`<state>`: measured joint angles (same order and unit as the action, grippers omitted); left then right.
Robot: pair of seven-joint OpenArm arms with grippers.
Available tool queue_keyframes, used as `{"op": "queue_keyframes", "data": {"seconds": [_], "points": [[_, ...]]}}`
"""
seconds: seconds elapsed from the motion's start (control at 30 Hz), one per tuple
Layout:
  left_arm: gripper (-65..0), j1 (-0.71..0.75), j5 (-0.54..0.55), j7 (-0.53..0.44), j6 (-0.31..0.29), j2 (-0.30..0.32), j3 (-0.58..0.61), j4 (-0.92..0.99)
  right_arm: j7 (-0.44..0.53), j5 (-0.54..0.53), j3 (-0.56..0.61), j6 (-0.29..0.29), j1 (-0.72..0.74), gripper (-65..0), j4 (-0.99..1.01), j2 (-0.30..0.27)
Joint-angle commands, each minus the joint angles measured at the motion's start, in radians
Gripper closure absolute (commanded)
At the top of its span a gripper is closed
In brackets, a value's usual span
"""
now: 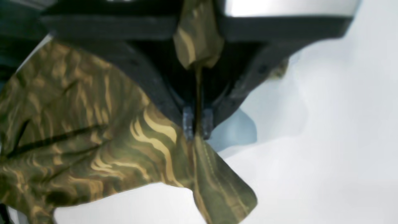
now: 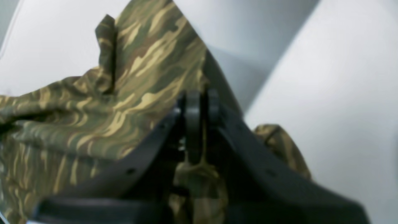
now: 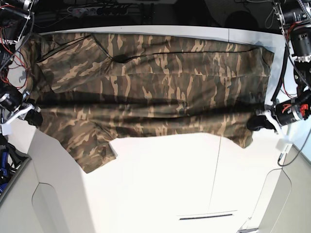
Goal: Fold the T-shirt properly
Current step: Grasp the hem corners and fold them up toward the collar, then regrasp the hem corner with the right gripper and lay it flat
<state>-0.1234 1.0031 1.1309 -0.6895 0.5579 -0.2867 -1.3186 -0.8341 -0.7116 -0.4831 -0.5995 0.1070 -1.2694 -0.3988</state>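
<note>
The camouflage T-shirt (image 3: 146, 82) lies spread wide across the far half of the white table, with its near edge lifted and stretched between both arms. My left gripper (image 3: 257, 122) is shut on the shirt's near right edge; in the left wrist view the cloth (image 1: 93, 130) is pinched between the fingertips (image 1: 188, 123) and a hemmed corner hangs below them. My right gripper (image 3: 33, 115) is shut on the near left edge; in the right wrist view the fabric (image 2: 93, 102) runs between the closed fingers (image 2: 192, 112). One sleeve (image 3: 95, 153) hangs down toward the near left.
The white table (image 3: 165, 179) stretches in front of the shirt, with a thin seam and a dark slot (image 3: 206, 216) near the front. Cables and arm hardware (image 3: 301, 29) stand at the far corners. Grey panels (image 3: 48, 204) flank the near edges.
</note>
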Motion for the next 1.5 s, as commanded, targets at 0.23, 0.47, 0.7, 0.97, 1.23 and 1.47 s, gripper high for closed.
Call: {"op": "queue_keyframes", "data": {"seconds": [0.23, 0.47, 0.7, 0.97, 1.23, 1.47], "points": [[-1.3, 0.069, 0.083, -0.011, -0.009, 0.091, -0.011, -0.060, -0.009, -0.045, -0.041, -0.006, -0.064, 0.0, -0.134, -0.023], [-1.3, 0.164, 0.087, -0.002, -0.009, 0.105, -0.016, -0.148, -0.046, -0.082, -0.041, -0.006, -0.142, 0.0, -0.231, -0.022], [-1.3, 0.290, 0.115, -0.001, -0.009, 0.104, -0.091, -0.300, -0.045, -0.085, -0.055, -0.001, -0.212, 0.0, -0.262, -0.020], [-1.3, 0.346, 0.115, -0.002, -0.009, 0.095, -0.128, -0.310, -0.034, -0.073, -0.069, 0.001, -0.254, 0.0, -0.259, -0.016], [-1.3, 0.345, 0.114, -0.004, -0.009, 0.049, -0.128, -0.310, -0.030, -0.070, -0.069, 0.002, -0.251, -36.1, -0.259, -0.014], [-1.3, 0.345, 0.114, -0.004, -0.009, 0.049, -0.128, -0.310, 0.129, -0.089, -0.092, 0.002, -0.236, -36.0, -0.260, -0.013]]}}
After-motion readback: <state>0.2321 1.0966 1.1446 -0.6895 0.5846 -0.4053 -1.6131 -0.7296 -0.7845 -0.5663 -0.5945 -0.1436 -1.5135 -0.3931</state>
